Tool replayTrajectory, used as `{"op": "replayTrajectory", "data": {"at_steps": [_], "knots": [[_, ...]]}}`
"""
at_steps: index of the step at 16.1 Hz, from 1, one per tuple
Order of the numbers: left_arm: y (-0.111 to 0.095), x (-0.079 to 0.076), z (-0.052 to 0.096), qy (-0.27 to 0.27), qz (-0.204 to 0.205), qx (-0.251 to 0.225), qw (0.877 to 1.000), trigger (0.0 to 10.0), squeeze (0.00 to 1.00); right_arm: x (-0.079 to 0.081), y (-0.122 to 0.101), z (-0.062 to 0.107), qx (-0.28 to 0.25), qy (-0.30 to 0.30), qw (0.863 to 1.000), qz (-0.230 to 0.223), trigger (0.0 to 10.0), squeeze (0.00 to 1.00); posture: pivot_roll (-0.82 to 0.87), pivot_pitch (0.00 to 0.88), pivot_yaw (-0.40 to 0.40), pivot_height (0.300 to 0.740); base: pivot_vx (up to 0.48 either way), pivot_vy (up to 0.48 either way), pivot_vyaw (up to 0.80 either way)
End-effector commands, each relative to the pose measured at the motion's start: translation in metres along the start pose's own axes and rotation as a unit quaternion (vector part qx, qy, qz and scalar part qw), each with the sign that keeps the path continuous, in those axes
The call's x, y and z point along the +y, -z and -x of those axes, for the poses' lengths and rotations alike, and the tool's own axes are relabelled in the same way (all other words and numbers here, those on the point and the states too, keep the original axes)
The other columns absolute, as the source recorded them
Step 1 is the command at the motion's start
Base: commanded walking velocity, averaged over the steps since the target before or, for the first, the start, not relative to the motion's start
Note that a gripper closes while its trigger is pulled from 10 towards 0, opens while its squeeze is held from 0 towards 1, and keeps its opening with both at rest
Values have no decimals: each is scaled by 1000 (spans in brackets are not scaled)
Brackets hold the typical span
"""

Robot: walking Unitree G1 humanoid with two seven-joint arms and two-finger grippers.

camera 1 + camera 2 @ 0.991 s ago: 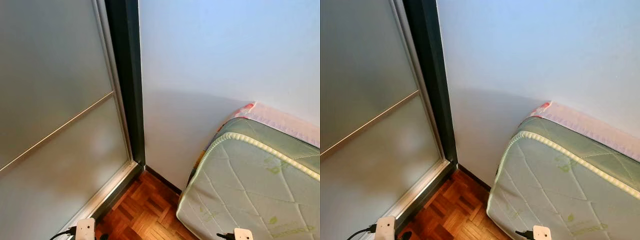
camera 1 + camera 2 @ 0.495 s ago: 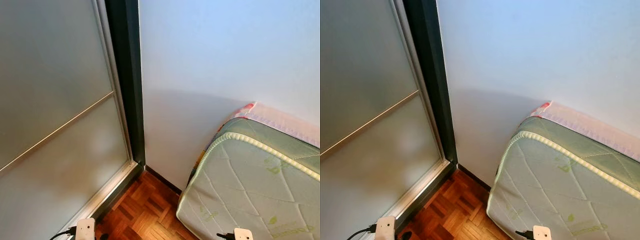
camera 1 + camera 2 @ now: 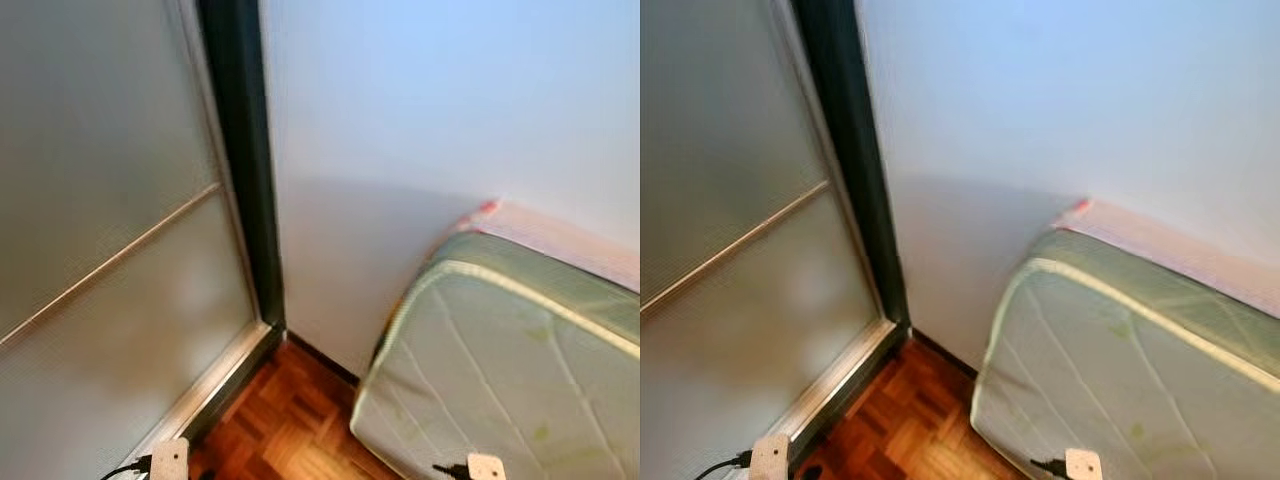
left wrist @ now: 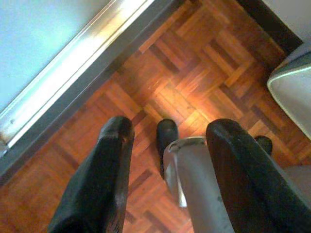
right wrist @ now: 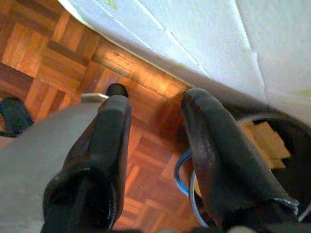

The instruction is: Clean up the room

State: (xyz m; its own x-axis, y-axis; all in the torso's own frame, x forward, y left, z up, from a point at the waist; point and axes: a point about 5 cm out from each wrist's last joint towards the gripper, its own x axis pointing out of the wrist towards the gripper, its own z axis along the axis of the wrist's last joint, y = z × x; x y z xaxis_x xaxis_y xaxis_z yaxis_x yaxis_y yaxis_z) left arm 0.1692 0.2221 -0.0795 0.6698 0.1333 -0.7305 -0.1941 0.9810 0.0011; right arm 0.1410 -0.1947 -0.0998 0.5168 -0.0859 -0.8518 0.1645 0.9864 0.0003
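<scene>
I face a room corner with a green quilted mattress (image 3: 500, 370) on the right, standing on its edge against the white wall (image 3: 420, 110). A pink sheet edge (image 3: 560, 235) shows along its far side. My left gripper (image 4: 170, 127) hangs open over the parquet floor (image 4: 204, 63), with nothing between its fingers. My right gripper (image 5: 156, 101) is also open and empty, hanging close to the mattress edge (image 5: 160, 29). The tops of both wrists peek in at the bottom of the left eye view.
A frosted sliding door (image 3: 100, 200) with a dark frame (image 3: 240, 160) takes up the left side, and its metal track (image 4: 73, 63) runs along the floor. My own grey leg (image 4: 199, 184) and black foot (image 4: 166, 133) are below the left gripper. Blue cables (image 5: 187, 179) hang near the right gripper.
The head view has shifted slightly and turned blurry, so the camera is moving. Nothing in the room has moved.
</scene>
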Motion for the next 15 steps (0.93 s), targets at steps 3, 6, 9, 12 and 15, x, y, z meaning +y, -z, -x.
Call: {"op": "replayTrajectory", "data": {"at_steps": [3, 6, 9, 12, 15], "knots": [[15, 11, 5, -15, 26, 38, 999, 10000, 0, 4, -34, -6, -6, -68, 997, -21, 10000, 0, 154, 0, -49, 740, 0, 0, -781], [17, 12, 6, -21, 24, 37, 999, 10000, 0, 4, -31, -6, 2, -70, 997, -11, 10000, 0, 169, 0, -57, 740, 0, 0, -781], [25, 15, 9, -24, 20, 53, 998, 10000, 0, 3, -34, -6, 0, -66, 998, -6, 10000, 0, 149, 0, -51, 740, 0, 0, -781], [29, 16, 10, -24, 17, 60, 998, 10000, 0, 4, -29, -6, 1, -62, 998, -15, 10000, 0, 142, 0, -43, 740, 0, 0, -781], [26, 17, 9, -21, 10, 56, 998, 10000, 0, 5, -29, -6, 3, -61, 998, -17, 10000, 0, 147, 0, -35, 740, 0, 0, -781]]}}
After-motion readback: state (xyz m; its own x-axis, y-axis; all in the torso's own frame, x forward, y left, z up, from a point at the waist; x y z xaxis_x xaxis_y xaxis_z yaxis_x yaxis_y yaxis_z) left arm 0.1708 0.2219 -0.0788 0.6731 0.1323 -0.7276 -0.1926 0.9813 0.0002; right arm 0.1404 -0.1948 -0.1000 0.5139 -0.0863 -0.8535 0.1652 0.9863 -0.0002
